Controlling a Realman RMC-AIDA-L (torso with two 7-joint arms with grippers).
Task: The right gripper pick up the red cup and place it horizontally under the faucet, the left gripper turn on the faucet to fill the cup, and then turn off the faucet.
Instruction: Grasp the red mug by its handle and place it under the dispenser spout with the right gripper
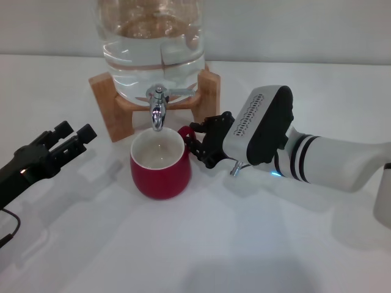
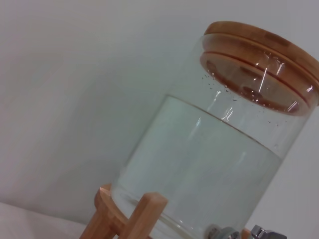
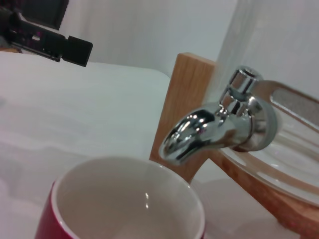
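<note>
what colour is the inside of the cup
Cream-white inside the red cup, clearest in the head view.

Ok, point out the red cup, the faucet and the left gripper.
red cup [image 1: 160, 177]: head view, on its red front wall.
faucet [image 3: 199, 130]: right wrist view, on the chrome spout.
left gripper [image 1: 70, 137]: head view, between its black fingers.

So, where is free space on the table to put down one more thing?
Bare table lies in front of the red cup, between left gripper and right gripper. Crowded: under the faucet, by the wooden stand.
</note>
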